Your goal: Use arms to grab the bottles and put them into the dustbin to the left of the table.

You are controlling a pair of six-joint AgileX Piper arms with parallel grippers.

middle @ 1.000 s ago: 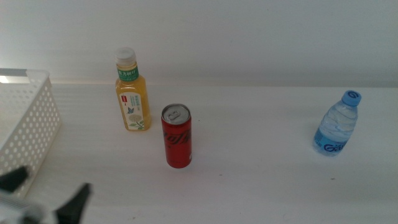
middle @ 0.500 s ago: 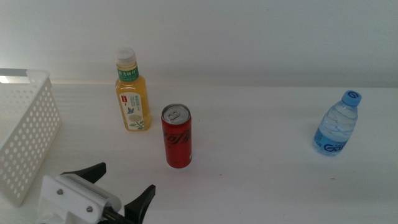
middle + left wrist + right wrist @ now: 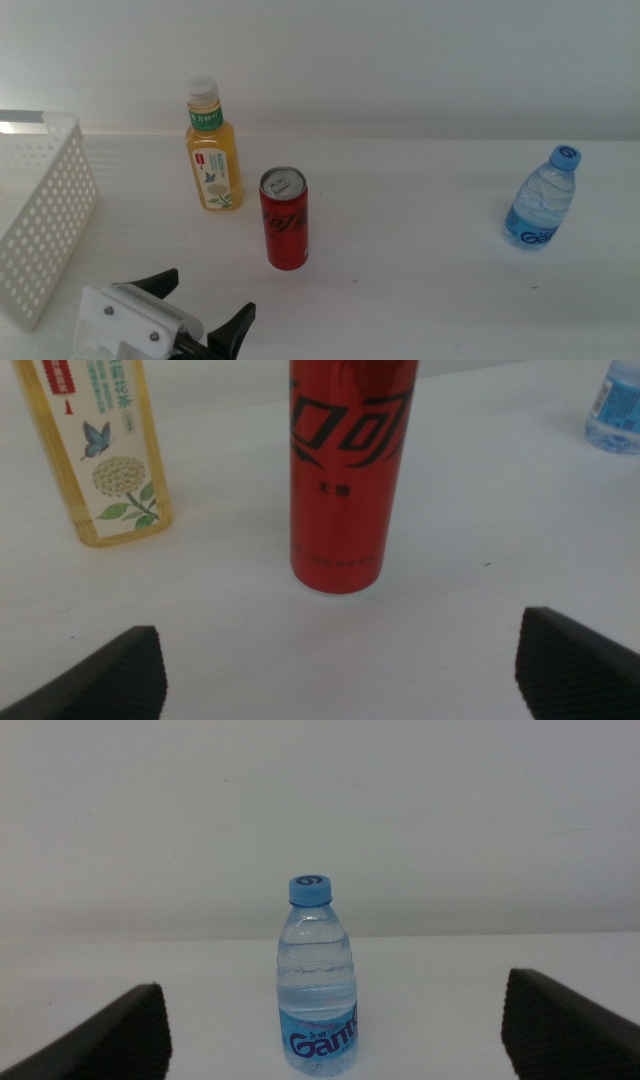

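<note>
The left claw sits at the 7 o'clock edge of the table in the middle view, fingers spread wide and released, holding nothing. It faces the red soda can, which stands upright near the table centre, apart from the claw. In the left wrist view the can stands between the two finger tips but further off, not touching either.

The orange juice bottle stands upright at 10 o'clock from the can, near it but not touching. The water bottle stands upright at 3 o'clock, well apart from the can. The dustbin occupies the 9 o'clock edge of the table.

The right claw is out of the middle view. In its wrist view it is released, fingers wide, with the water bottle ahead between them, untouched.
</note>
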